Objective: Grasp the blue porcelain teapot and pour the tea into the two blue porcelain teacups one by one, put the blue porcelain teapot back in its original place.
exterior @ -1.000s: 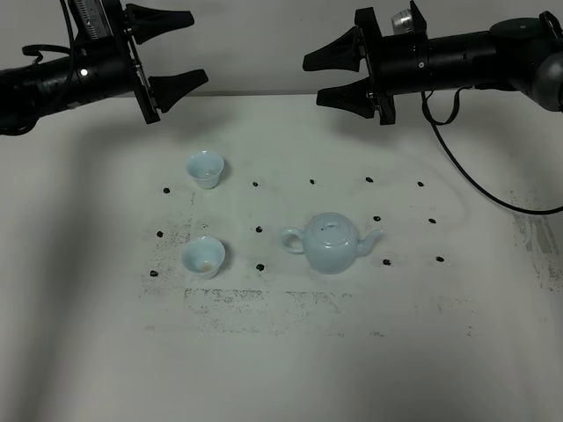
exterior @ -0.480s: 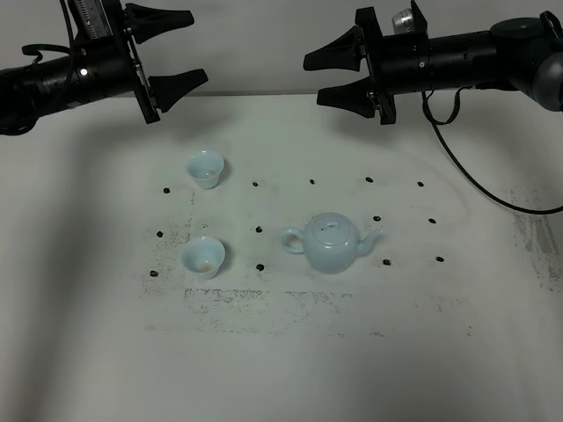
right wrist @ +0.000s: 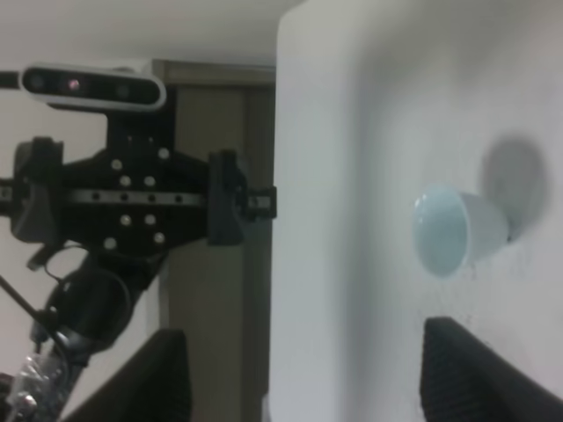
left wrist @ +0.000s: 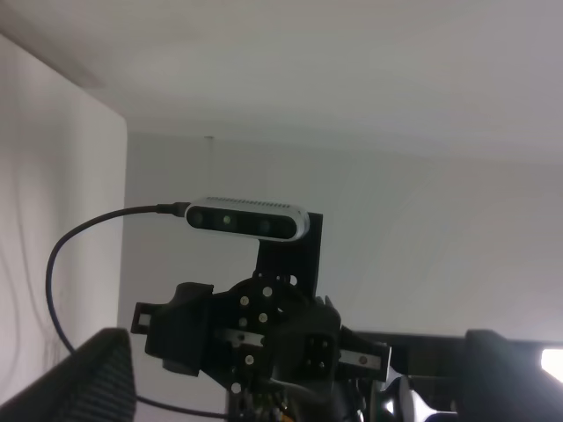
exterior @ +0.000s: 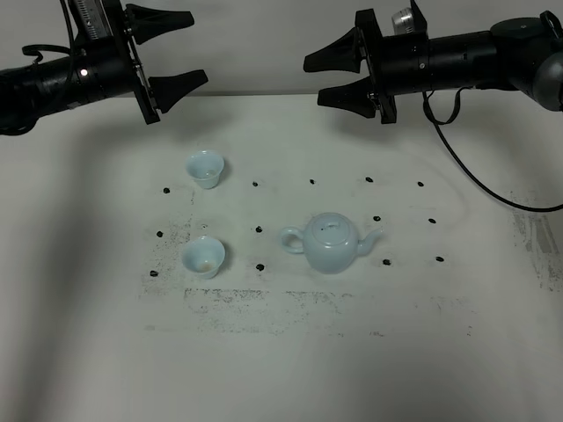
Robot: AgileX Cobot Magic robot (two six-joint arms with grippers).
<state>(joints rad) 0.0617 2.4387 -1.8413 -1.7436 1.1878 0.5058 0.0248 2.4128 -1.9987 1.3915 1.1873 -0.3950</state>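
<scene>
The blue porcelain teapot [exterior: 332, 243] stands upright on the white table, lid on, its spout pointing right and its handle left. The two blue porcelain teacups stand to its left: one further back [exterior: 204, 168], one nearer [exterior: 203, 256]. My left gripper [exterior: 187, 50] hangs open high over the table's back left, far from the cups. At the back right my right gripper [exterior: 314, 80] is open too, well above and behind the teapot. The right wrist view shows one teacup [right wrist: 457, 230] on the table beyond its dark fingers [right wrist: 158, 378]. The left wrist view shows only its fingertips [left wrist: 97, 378] and the other arm.
Small black dots [exterior: 311, 182] mark a grid on the table [exterior: 457, 352] around the teapot and cups, with dark speckled smudges [exterior: 246, 299] in front. A black cable [exterior: 475, 185] loops down from the right arm over the table's right side.
</scene>
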